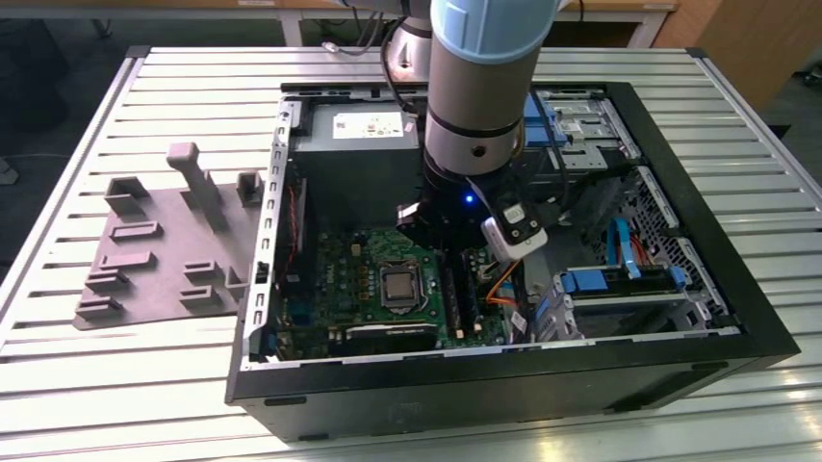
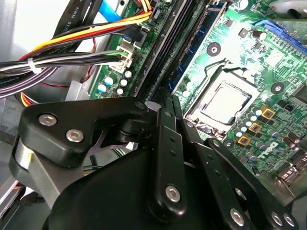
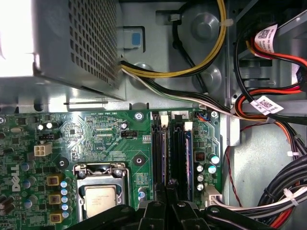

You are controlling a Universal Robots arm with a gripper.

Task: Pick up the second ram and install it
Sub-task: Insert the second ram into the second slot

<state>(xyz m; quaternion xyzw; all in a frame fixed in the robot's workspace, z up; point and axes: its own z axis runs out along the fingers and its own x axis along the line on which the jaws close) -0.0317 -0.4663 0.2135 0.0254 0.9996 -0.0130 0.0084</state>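
Gripper [image 2: 168, 103] is seen lowered over the green circuit board [image 3: 96, 134] inside the case [image 1: 719, 289], fingers pressed together. The second ram [image 3: 188, 158] is seated upright in a slot just beside the fingertips; whether it is pinched cannot be told.

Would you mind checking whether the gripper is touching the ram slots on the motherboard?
Cannot tell. In the first wrist view the gripper sits right over the ram slots, and its own fingertips hide any contact or gap.
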